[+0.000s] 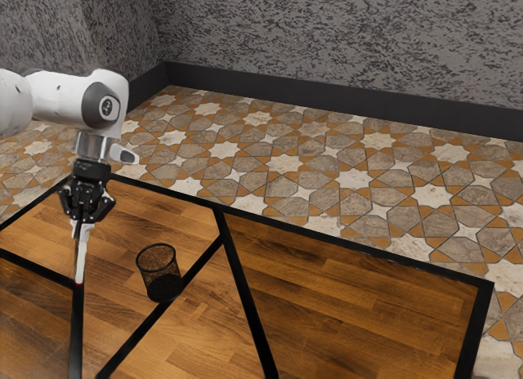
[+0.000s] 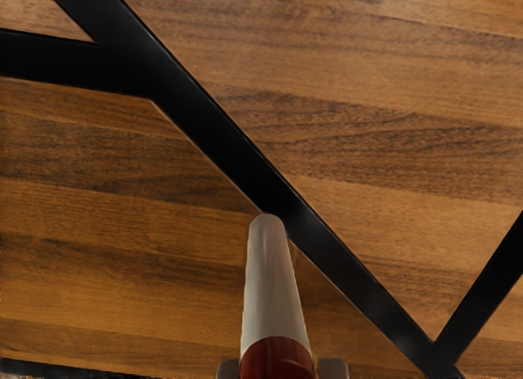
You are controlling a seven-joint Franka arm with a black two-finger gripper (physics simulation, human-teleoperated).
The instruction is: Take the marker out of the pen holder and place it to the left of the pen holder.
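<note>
Gripper (image 1: 81,223) observed above the wooden table (image 1: 359,293), directed downward, its fingers brought close together on the marker (image 1: 81,256), which is gripped between them from two sides; only a narrow gap, taken up by the marker, is left. The marker is held nearly upright, slightly tilted, with its white body below the fingers and a small red spot seen at its lower end. Whether that end is in contact with the table cannot be told. The pen holder (image 1: 158,274), a black mesh cup, is seen standing upright on the table; the marker is located outside it, to the exterior view's left and apart from it. In the wrist view, a dark red section is noted beside the fingertips, and black strips (image 2: 237,154) are seen crossing the wood.
</note>
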